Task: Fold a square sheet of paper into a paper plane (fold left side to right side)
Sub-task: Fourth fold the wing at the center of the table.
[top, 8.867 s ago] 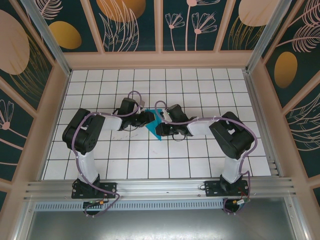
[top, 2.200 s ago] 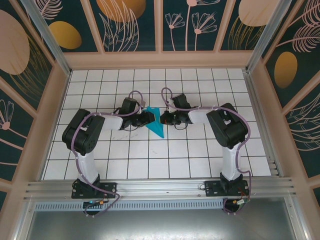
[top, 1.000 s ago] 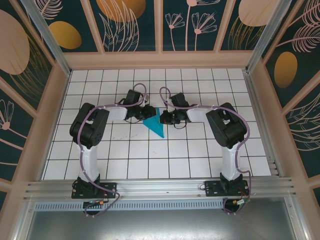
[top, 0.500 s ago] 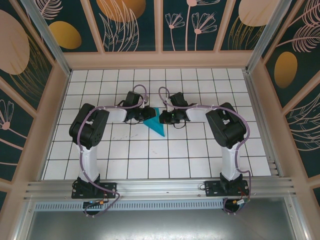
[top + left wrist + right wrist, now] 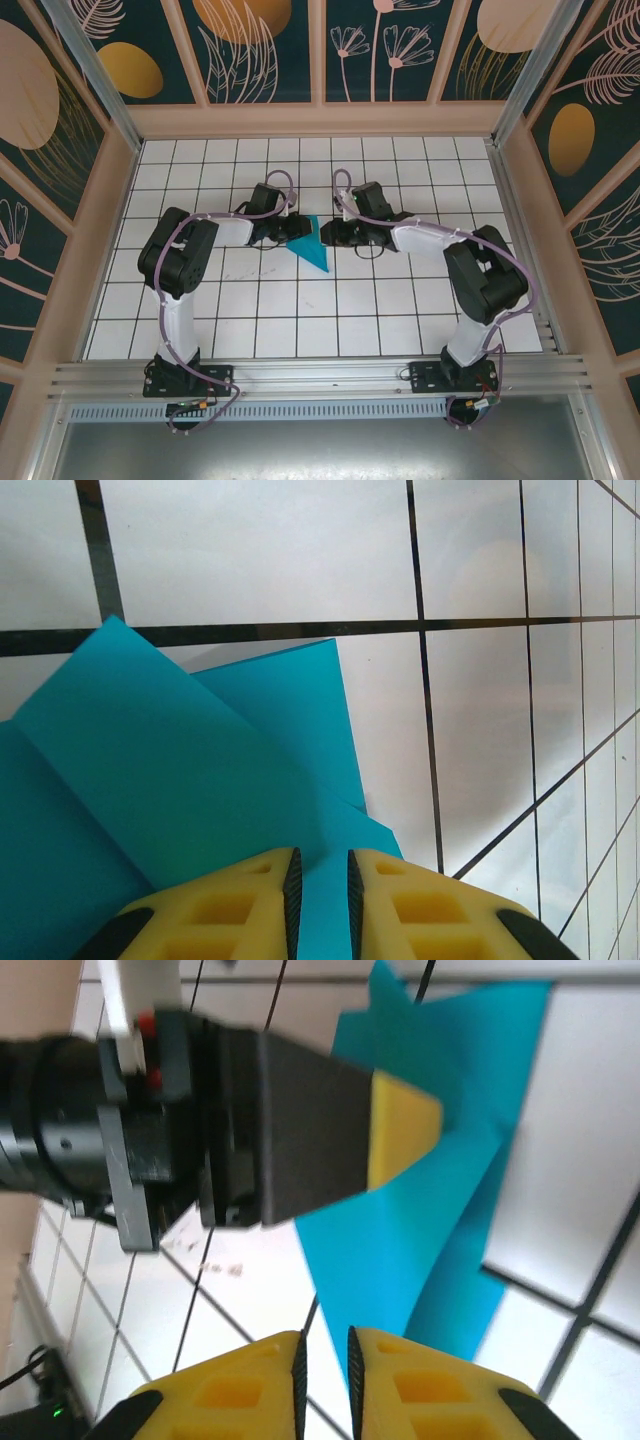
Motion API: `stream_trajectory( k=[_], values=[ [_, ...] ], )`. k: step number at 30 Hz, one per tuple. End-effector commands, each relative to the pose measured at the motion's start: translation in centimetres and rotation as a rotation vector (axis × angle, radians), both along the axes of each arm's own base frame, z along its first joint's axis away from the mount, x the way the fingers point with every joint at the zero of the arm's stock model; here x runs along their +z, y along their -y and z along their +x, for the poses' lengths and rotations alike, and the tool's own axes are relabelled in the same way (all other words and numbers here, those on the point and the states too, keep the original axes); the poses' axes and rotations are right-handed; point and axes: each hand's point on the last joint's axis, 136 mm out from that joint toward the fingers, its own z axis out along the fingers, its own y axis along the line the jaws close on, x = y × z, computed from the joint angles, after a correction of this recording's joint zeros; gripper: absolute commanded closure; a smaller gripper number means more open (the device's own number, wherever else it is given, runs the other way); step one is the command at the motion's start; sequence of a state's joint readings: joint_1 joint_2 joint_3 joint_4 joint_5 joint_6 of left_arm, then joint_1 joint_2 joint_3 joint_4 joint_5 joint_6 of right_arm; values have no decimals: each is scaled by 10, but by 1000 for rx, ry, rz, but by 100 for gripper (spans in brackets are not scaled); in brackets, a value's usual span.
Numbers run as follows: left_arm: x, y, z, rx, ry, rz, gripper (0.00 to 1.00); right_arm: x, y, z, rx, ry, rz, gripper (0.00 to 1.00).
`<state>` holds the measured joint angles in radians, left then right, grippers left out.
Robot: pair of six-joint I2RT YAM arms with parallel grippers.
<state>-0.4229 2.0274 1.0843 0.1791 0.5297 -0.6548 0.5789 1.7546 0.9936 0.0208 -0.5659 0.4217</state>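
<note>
The square sheet of paper (image 5: 310,245), already folded into a pointed cyan wedge, lies flat with its left part under the left jaws. In the left wrist view, the two yellow fingers (image 5: 220,905) stand a narrow slit apart. Cyan paper (image 5: 180,780) shows through the slit and spreads out beyond the tips in overlapping layers. Whether these jaws pinch a layer or only press on it, I cannot tell.

The right wrist view shows one yellow fingertip of the left jaws (image 5: 405,1140) resting on the paper (image 5: 430,1220) near its edge. The right jaws are also slightly apart, and their yellow fingers (image 5: 230,1385) clamp nothing. The paper's near edge lies just beyond their tips, and whether it touches them is unclear.

From above, the wedge sits between the two wrists, with its broad end toward the far wall and its point toward the arm bases. The left arm (image 5: 180,260) reaches in from the left and the right arm (image 5: 480,275) from the right. The right arm's tip is just beside the paper's right edge.

Around them is the white tiled desk (image 5: 400,310), ringed by floral wall panels (image 5: 260,50).
</note>
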Motion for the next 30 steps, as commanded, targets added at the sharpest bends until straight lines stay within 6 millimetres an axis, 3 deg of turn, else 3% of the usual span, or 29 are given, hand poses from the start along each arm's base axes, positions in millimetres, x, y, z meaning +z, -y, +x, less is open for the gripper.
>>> stream_trajectory(
  k=[1, 18, 30],
  values=[
    [-49, -23, -29, 26, -133, 136, 76, -7, -19, -24, 76, -88, 92, 79],
    [-48, -24, -29, 25, -129, 140, 76, -62, -17, -45, 101, -188, -41, 80],
    [-50, -25, -29, 25, -132, 144, 76, -63, -10, -44, 85, -161, -94, 80]
  ],
)
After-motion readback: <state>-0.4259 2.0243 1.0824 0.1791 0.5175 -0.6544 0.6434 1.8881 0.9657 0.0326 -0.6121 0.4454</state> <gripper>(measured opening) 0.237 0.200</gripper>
